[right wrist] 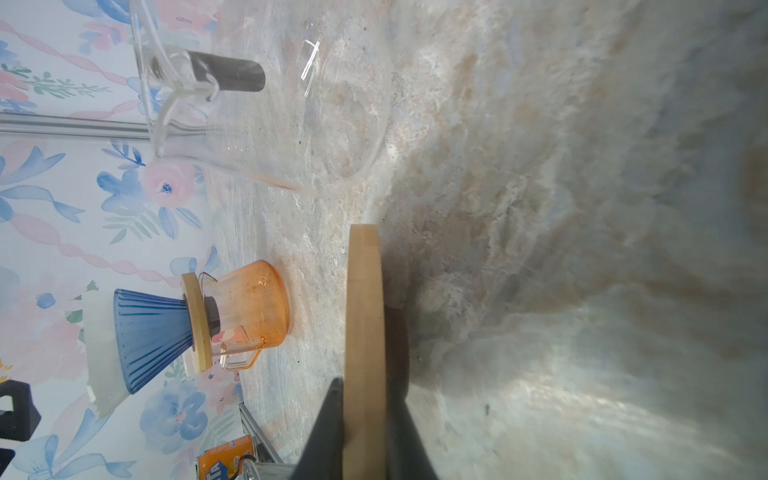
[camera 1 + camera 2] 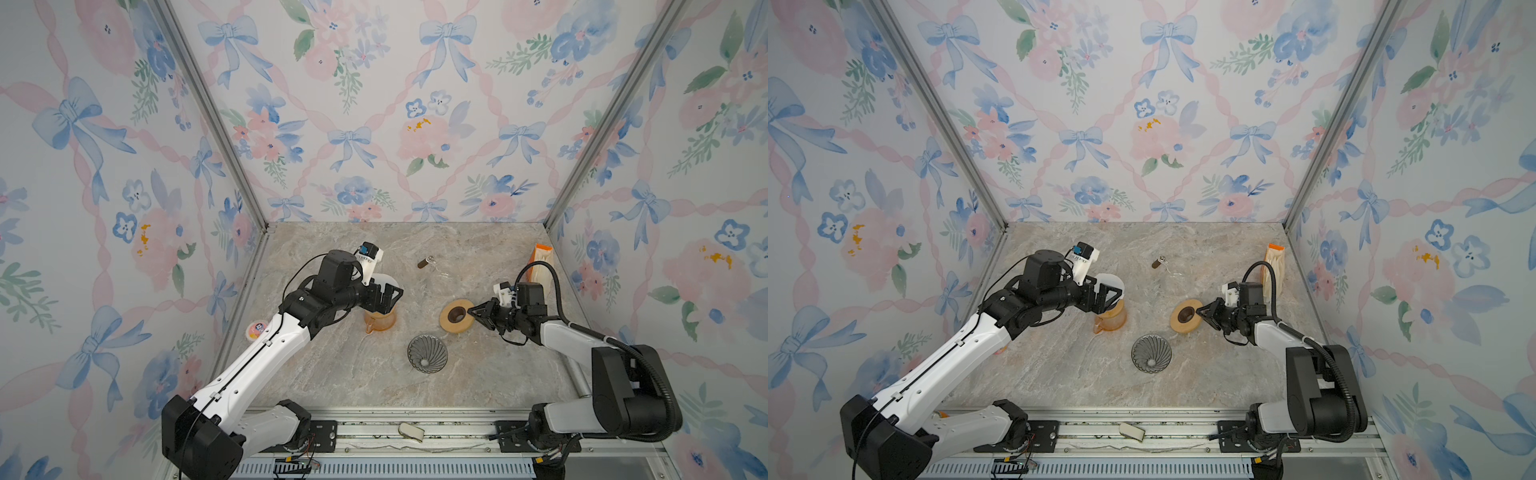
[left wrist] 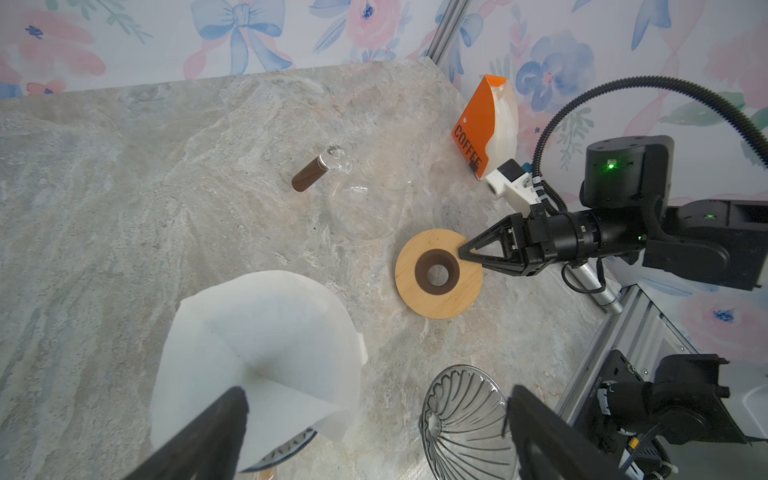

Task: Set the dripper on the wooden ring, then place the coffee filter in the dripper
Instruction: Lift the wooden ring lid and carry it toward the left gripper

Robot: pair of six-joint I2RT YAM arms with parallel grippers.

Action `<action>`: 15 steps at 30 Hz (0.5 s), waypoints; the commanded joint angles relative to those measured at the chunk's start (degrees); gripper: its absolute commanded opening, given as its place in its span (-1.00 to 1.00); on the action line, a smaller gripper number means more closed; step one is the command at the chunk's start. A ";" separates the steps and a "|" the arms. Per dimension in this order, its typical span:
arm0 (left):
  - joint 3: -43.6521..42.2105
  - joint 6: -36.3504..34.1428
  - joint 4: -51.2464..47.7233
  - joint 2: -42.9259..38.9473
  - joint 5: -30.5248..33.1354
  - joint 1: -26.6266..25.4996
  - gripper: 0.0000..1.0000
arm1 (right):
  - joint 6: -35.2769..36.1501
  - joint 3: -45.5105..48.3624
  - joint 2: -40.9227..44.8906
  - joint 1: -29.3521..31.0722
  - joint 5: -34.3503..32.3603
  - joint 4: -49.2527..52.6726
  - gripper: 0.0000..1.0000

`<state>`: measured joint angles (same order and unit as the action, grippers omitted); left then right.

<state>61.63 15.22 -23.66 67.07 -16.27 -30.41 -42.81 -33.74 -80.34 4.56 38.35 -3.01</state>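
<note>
**Left arm.** The left gripper (image 2: 388, 299) is hovering with its jaws spread wide and is holding nothing. The coffee filter (image 3: 257, 332) is sitting just beneath it, ahead of the open fingers. Whether the paper is touching a finger cannot be told.

**Filter.** In the right wrist view the white paper is standing as an opened cone inside the blue dripper (image 1: 149, 336), with its rim projecting past the dripper's mouth. The dripper is resting on the orange server (image 1: 253, 307).

**Progress.** The placement is looking essentially done. What is remaining is for the left arm to draw clear without brushing the paper. How evenly the filter is seating cannot be confirmed.

**Right arm.** The right gripper (image 3: 461, 251) is pinching the near edge of a wooden ring (image 3: 453, 291), one finger on each face.

**Other items.** A clear ribbed dripper (image 2: 427, 354) is standing empty, apart from both grippers and off to the side of the left one. Its part in the task is not apparent.
</note>
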 commanded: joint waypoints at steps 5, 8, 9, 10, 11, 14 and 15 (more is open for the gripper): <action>3.15 -0.59 0.65 1.30 0.45 -1.14 0.96 | 4.98 -7.03 4.61 1.32 3.00 6.12 -0.89; 4.01 -0.98 0.63 1.66 0.34 -1.32 0.96 | 5.74 -9.61 6.71 1.42 3.86 7.73 -0.99; 4.37 -1.15 0.63 1.75 0.24 -1.32 0.96 | 6.29 -10.57 7.19 1.42 3.93 8.55 -1.00; 4.74 -1.37 0.64 1.92 0.35 -1.31 0.96 | 6.68 -11.67 7.75 1.42 3.91 9.26 -1.00; 5.13 -1.51 0.59 2.03 0.36 -1.32 0.96 | 6.61 -12.87 8.10 1.42 3.92 9.66 -1.00; 6.33 -1.99 0.63 2.50 1.18 -1.40 0.96 | 6.41 -14.38 8.78 1.49 2.97 6.93 -1.00; 6.76 -2.14 0.63 2.87 1.60 -1.40 0.96 | 5.12 -14.16 8.88 1.51 2.79 4.01 -1.00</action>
<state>66.32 14.85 -23.66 69.12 -15.86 -31.48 -37.69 -46.19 -72.82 5.43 40.32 4.54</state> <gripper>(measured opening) 0.979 0.142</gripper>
